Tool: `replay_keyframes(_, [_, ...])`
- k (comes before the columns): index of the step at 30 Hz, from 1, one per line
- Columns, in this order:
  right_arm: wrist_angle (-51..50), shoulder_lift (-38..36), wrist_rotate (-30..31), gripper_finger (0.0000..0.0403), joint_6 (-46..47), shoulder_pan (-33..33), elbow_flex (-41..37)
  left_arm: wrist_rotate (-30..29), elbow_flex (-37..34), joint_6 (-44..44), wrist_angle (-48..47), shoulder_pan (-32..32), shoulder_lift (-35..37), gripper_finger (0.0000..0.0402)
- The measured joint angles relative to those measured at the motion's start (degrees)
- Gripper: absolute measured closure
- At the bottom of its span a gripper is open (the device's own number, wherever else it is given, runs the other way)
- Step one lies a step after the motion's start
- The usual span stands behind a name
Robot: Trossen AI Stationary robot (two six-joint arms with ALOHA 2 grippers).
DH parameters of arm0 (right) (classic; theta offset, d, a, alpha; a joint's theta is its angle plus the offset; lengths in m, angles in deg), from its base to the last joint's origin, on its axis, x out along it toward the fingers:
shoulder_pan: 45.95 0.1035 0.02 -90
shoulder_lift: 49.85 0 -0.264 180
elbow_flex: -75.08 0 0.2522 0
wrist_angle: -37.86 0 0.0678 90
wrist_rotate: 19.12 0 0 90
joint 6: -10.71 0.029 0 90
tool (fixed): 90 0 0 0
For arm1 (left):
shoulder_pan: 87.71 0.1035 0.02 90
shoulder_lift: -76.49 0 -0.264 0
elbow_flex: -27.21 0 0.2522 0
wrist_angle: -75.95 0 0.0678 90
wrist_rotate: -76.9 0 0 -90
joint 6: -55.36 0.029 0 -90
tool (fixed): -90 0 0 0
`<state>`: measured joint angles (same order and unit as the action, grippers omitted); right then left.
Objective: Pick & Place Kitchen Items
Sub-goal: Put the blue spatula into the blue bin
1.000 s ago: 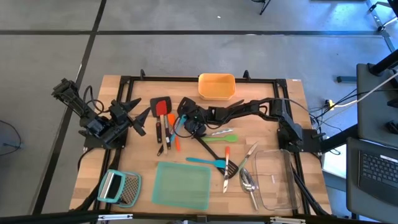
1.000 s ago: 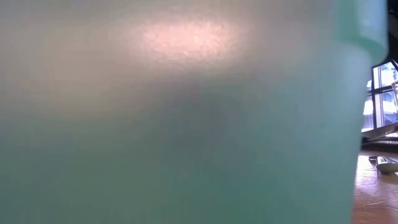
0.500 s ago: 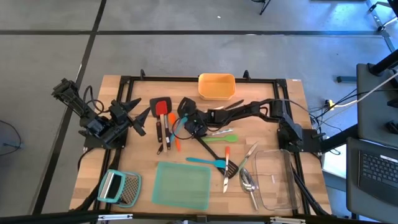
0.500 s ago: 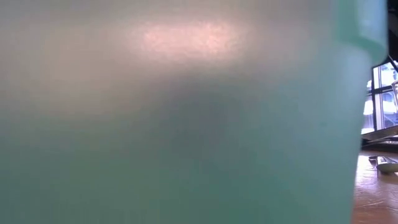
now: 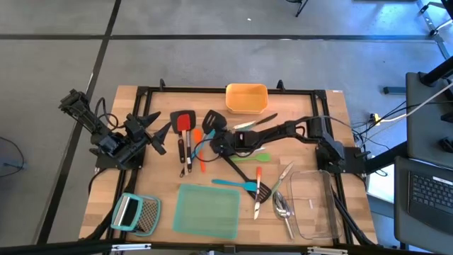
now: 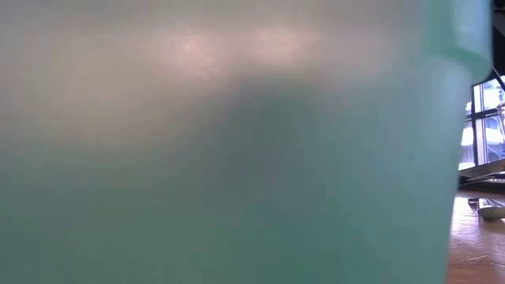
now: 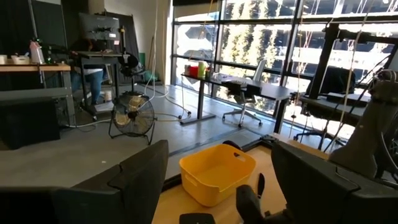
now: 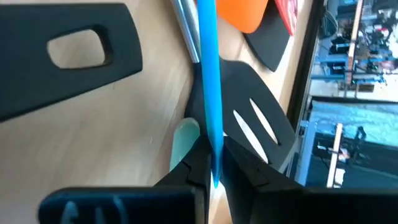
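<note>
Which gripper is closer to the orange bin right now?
Right. The right gripper sits mid-table, just in front of the orange bin, shut on a blue-handled utensil. The left gripper waits farther off, near the table's left side.

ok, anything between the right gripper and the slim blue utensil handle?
Nothing visible. The right gripper is shut on the slim blue handle; a black slotted turner lies beside it.

Right end effector (image 5: pixel 216 145) closed at table centre; left end effector (image 5: pixel 157 134) open, waiting.
</note>
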<state>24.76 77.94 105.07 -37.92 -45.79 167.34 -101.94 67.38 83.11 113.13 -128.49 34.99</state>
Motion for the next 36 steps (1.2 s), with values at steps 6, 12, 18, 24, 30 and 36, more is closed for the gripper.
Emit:
replay_keyframes(6, [-2.71,-1.8,1.91,0.0374,6.83,0.66,-0.31,-0.02,-0.02,-0.01,0.0,0.0,-0.02,0.0121])
replay_keyframes(12, [-7.13,-6.72,-1.16,0.0374,12.96,1.16,-0.28,-0.03,-0.02,0.0,0.02,-0.02,0.0,0.0121])
replay_keyframes(18, [-9.64,-10.1,-0.53,0.0374,15.26,2.07,-0.22,-0.02,-0.04,0.01,0.02,0.0,0.0,0.0121])
replay_keyframes(24, [-11.82,-12.67,0.54,0.0374,17.51,3.35,-0.15,-0.04,-0.04,0.45,0.09,0.0,0.0,0.0121])
replay_keyframes(30, [-17.19,-16.34,-0.2,0.0374,23.54,5.96,-0.11,-0.04,-0.04,0.46,0.1,0.0,-0.02,0.0121])
replay_keyframes(36, [-23.92,-20.46,-5.31,0.0374,31.92,9.28,-0.06,-0.04,-0.04,0.04,0.14,-0.02,-0.02,0.0121])
